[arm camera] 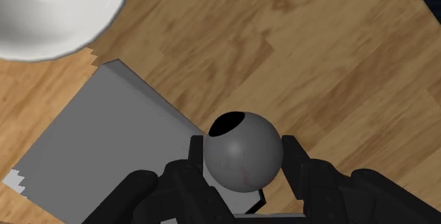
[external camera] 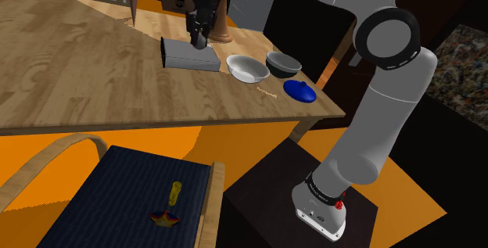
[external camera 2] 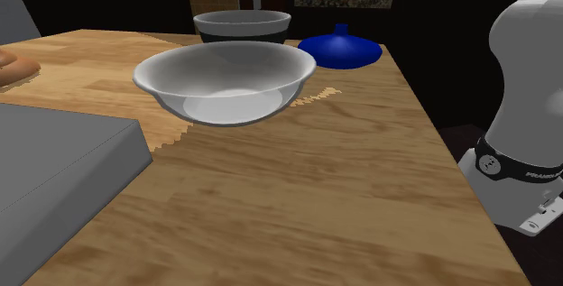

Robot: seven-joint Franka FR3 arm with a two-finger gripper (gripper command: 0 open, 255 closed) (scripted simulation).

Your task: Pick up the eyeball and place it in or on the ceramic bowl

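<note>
The eyeball is a grey ball with a black pupil. My gripper is shut on it, one black finger on each side. It hangs just above the corner of a flat grey box. In the shoulder view the gripper is over the far end of that grey box. A pale bowl stands on the wooden table just to the shoulder view's right of the box. A dark bowl sits beyond it.
A blue domed piece lies near the table's edge by the bowls. A brown object stands behind the gripper. A chair with a navy seat is below the table. The arm's base is beside the table.
</note>
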